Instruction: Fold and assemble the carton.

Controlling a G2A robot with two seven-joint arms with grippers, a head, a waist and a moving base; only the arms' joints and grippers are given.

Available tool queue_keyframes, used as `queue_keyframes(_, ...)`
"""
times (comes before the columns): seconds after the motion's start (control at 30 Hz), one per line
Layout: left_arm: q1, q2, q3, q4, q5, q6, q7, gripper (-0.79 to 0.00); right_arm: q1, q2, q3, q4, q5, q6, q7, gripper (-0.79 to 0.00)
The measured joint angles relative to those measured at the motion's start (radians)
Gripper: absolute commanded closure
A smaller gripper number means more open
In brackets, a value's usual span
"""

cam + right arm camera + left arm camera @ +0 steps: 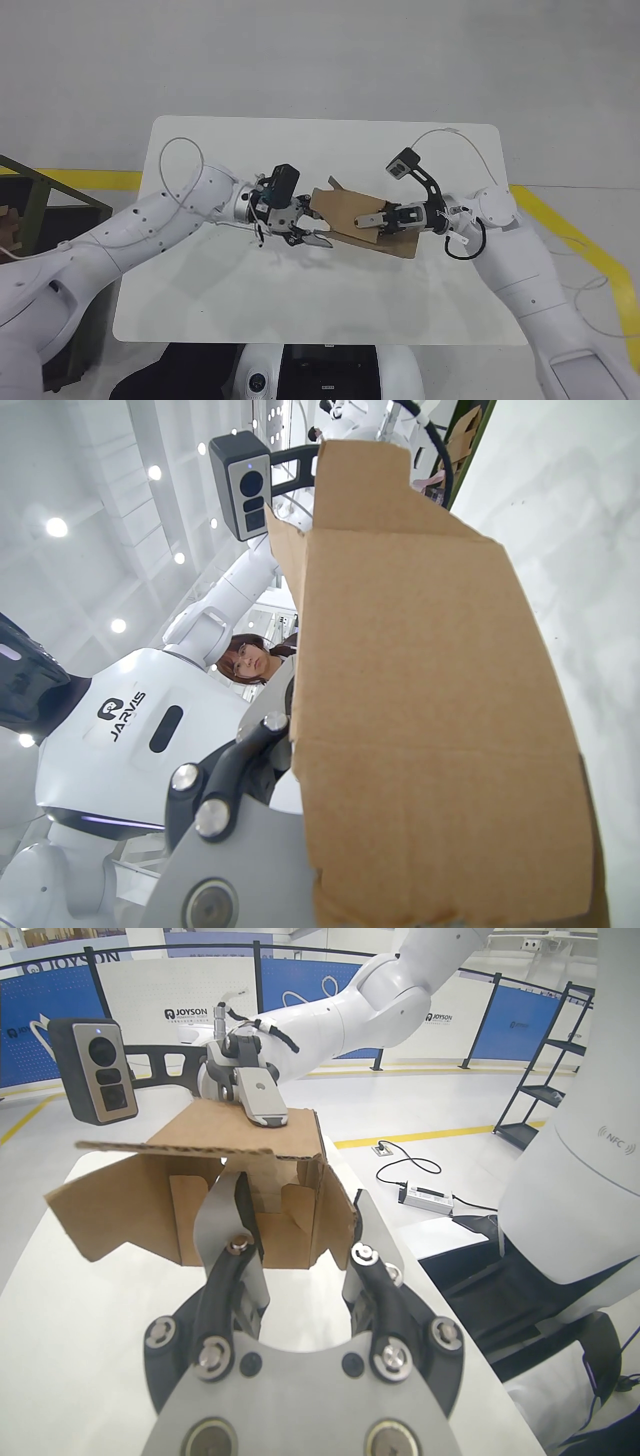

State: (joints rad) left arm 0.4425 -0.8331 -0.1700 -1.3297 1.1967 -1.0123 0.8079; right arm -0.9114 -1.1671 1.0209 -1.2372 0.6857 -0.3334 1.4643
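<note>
A brown carton (355,212) is held up above mid-table, partly formed, its open end with loose flaps facing my left gripper (312,232). In the left wrist view the carton (210,1213) shows its hollow inside. My left gripper (300,1203) is open at that end, one finger in front of the opening and the other outside the side flap (336,1208). My right gripper (378,217) comes from the opposite side, shut on the carton's top panel, with one finger (262,1100) pressed flat on top. Its other finger is hidden behind the carton wall (430,700).
The white table (250,290) has free room in front of and behind the carton. A thin white cable (175,165) loops over its far left part. A dark green bin (40,210) with cardboard stands off the left edge. A power adapter (425,1198) lies on the floor.
</note>
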Motion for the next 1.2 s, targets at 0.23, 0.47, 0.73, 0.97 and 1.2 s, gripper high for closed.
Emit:
queue_keyframes(0.23,0.001,0.016,0.000,-0.017,-0.011,0.000,0.000,-0.369,0.003,-0.001,-0.002,0.002,0.008,0.004,0.027,0.000)
queue_keyframes(0.47,0.005,0.024,0.000,-0.016,-0.018,0.000,0.000,-0.366,0.003,0.001,-0.003,-0.010,0.008,0.017,0.040,0.000)
queue_keyframes(0.73,0.004,0.022,0.000,-0.012,-0.022,0.000,0.000,-0.363,0.002,0.002,-0.011,-0.027,-0.006,0.025,0.048,0.000)
queue_keyframes(0.97,0.002,0.017,0.000,-0.001,-0.023,0.000,0.000,-0.357,-0.001,0.005,-0.011,-0.037,-0.011,0.027,0.050,0.000)
queue_keyframes(1.2,0.002,0.012,0.000,0.006,-0.029,0.000,0.000,-0.357,-0.003,0.007,-0.011,-0.046,-0.016,0.028,0.050,0.000)
